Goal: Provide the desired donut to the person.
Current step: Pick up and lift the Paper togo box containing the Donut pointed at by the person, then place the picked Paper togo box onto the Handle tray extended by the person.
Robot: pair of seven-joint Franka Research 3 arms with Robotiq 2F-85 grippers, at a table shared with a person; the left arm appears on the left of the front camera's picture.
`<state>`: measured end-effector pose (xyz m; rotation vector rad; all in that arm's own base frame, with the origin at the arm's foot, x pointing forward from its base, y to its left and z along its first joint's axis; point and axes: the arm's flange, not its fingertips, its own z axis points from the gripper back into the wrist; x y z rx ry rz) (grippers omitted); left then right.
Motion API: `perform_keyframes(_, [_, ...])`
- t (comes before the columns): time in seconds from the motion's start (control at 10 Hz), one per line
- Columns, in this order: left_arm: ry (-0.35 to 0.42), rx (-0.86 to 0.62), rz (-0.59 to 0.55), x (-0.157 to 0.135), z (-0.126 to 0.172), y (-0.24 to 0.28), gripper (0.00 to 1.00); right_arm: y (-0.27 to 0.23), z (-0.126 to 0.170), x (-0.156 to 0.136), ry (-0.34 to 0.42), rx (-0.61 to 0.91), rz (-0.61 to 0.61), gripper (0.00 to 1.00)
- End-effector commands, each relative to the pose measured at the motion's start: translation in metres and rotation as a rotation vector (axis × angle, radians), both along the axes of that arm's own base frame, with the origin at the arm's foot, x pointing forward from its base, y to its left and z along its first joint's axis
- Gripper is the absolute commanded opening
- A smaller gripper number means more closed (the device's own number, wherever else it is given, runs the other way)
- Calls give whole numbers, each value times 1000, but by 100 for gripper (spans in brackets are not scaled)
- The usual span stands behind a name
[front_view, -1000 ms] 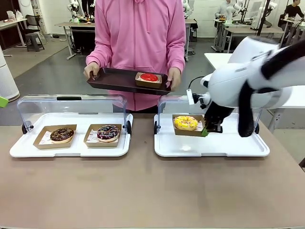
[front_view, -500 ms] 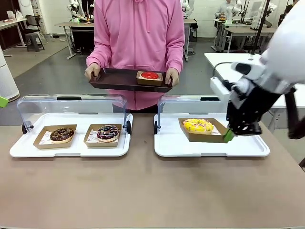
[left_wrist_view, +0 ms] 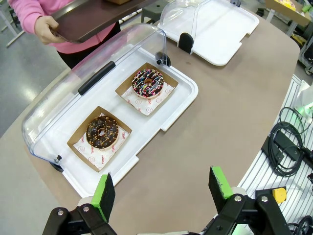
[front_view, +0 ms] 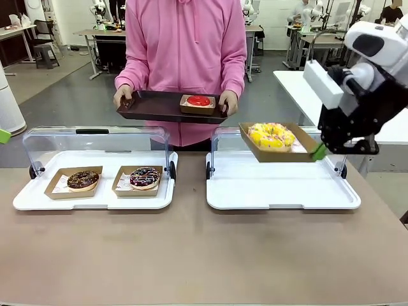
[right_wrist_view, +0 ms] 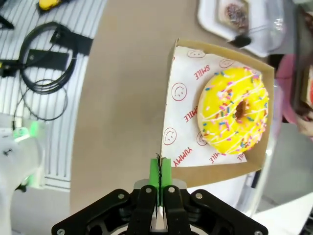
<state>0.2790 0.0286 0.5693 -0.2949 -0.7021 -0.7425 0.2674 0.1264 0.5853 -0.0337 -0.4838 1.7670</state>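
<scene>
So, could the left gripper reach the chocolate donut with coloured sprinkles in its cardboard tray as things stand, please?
Probably yes: the left gripper hangs open above the table, the clear plastic lid is swung back, and nothing covers the sprinkled chocolate donut.

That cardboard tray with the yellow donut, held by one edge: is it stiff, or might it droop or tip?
Probably stiff enough: pinched at one rim by the right gripper, the cardboard tray shows no sag in the air. It seems thin and light. The yellow donut sits loose on paper, so a tilt might slide it.
</scene>
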Motion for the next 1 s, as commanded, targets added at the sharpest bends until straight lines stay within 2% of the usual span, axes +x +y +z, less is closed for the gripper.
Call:
perform_keyframes(0.0, [-5,-5,-4,1,-1,1,100,-1,-4,-9,31,-29,32,0])
perform_keyframes(0.9, [-5,-5,-4,1,-1,1,100,-1,-4,-9,31,-29,32,0])
